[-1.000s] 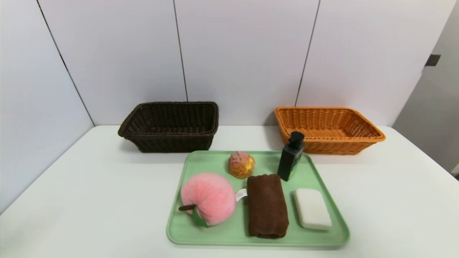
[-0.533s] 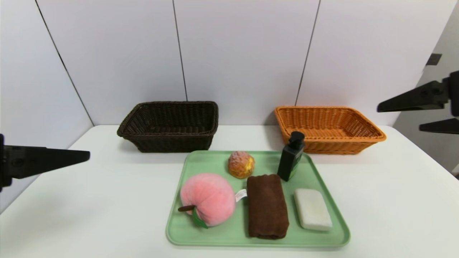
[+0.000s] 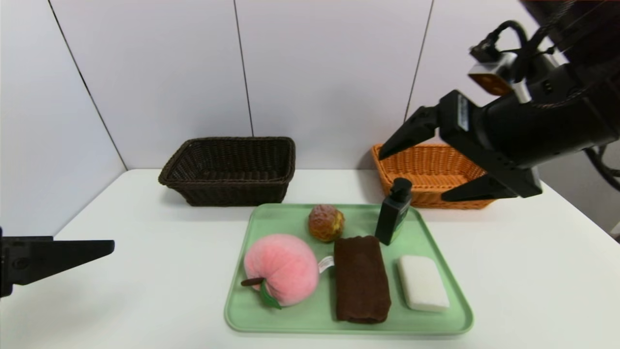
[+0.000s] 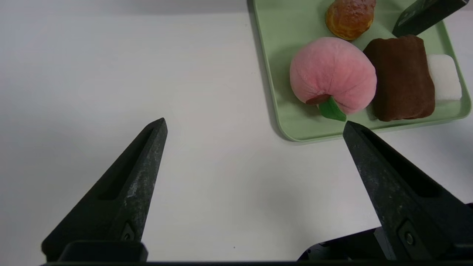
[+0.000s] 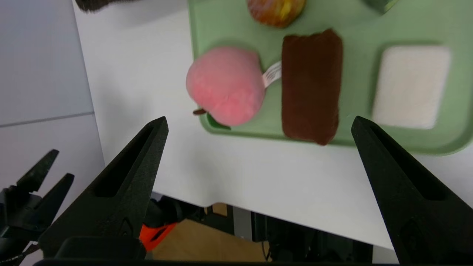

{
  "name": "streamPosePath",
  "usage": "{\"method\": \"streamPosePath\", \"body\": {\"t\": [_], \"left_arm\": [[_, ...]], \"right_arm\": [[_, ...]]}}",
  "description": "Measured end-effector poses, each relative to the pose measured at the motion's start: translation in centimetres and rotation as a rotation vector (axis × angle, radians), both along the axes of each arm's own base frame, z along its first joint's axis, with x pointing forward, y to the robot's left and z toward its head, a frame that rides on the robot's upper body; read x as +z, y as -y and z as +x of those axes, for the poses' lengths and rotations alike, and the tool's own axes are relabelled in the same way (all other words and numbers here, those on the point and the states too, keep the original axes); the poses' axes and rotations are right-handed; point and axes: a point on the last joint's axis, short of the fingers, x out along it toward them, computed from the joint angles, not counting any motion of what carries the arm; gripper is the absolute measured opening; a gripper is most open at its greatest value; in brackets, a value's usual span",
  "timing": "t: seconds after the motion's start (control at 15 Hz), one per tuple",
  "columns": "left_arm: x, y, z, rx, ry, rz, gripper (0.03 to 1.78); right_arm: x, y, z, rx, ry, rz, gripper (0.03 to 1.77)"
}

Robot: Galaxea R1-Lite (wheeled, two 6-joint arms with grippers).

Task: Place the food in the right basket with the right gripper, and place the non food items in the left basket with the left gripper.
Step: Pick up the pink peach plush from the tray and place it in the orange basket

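Right gripper (image 3: pixel 411 167) hangs spread and empty, high at about two o'clock in front of the orange basket (image 3: pixel 421 152), placed, I judge, to drop onto the food. On the green tray (image 3: pixel 348 325) the pink plush peach (image 3: pixel 281 267) lies at eight o'clock and the bun (image 3: pixel 326 222) at eleven; brown towel (image 3: pixel 361 277), white soap (image 3: pixel 422 282) and upright dark bottle (image 3: pixel 393 212) fill the rest. Bottle stands close under that gripper's path. Left gripper (image 4: pixel 255 129), also spread and empty, waits at nine o'clock over bare table (image 3: pixel 145 252), open room toward the dark basket (image 3: pixel 230 172)
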Motion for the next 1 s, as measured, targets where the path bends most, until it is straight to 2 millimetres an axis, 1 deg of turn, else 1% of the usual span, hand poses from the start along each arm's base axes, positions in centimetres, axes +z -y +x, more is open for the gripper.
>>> {"method": "streamPosePath", "body": {"t": [0.2,0.33,0.73,1.0], "left_arm": [[0.2,-0.7,-1.7,0.031,0.053,-0.003,1.69],[0.3,-0.9,-2.4,0.031,0.078,-0.012,1.69],[-0.2,-1.3,-3.4,0.032,0.091,-0.017,1.69],[-0.3,-1.4,-3.8,0.031,0.099,-0.02,1.69]], "right_arm": [[-1.9,-4.4,-0.5,0.118,-0.053,-0.034,1.71],[-2.9,-6.6,-0.6,0.164,-0.051,-0.046,1.71],[-6.2,-11.5,-0.3,0.212,-0.033,-0.106,1.71],[-8.6,-13.9,0.5,0.197,0.026,-0.172,1.71]]}}
